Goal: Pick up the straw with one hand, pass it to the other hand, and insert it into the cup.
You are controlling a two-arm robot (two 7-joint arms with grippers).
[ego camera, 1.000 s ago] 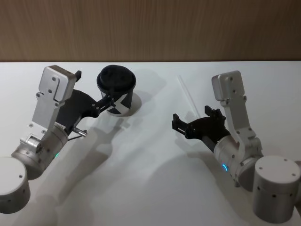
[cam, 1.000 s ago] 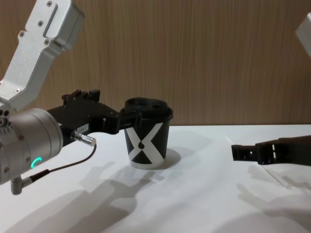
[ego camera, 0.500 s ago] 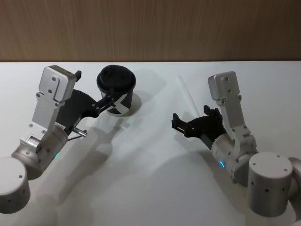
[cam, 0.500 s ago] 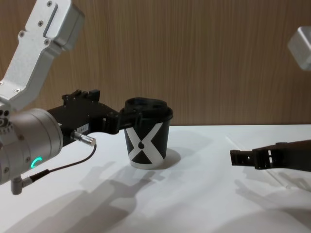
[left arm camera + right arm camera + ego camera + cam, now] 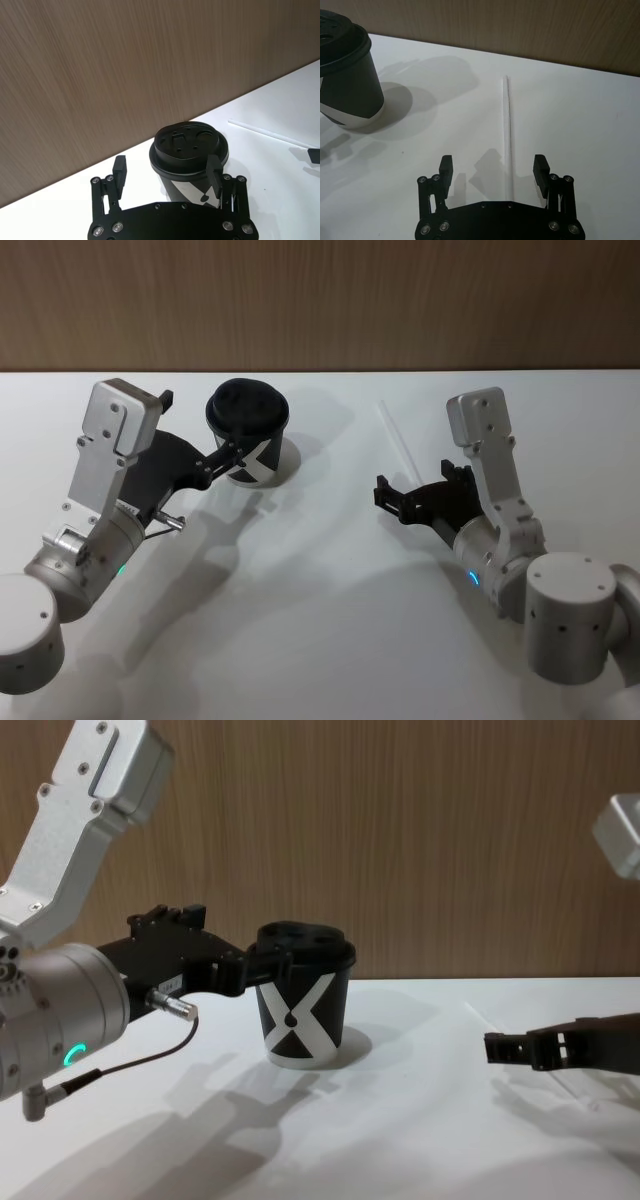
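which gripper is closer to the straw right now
Right. The right gripper is at the straw, its open fingers either side of one end. The left gripper is over by the cup, well apart from the straw.

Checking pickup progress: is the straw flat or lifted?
Flat: the straw lies on the table, ungripped; the right gripper has open jaws either side.

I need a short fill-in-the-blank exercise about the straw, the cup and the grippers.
The straw lies flat on the table, to the robot's ___ of the cup.
The cup, close to the left gripper, shows a large white ___.
The right gripper, at the straw, has its fingers ___.
Missing words: right; X; open.
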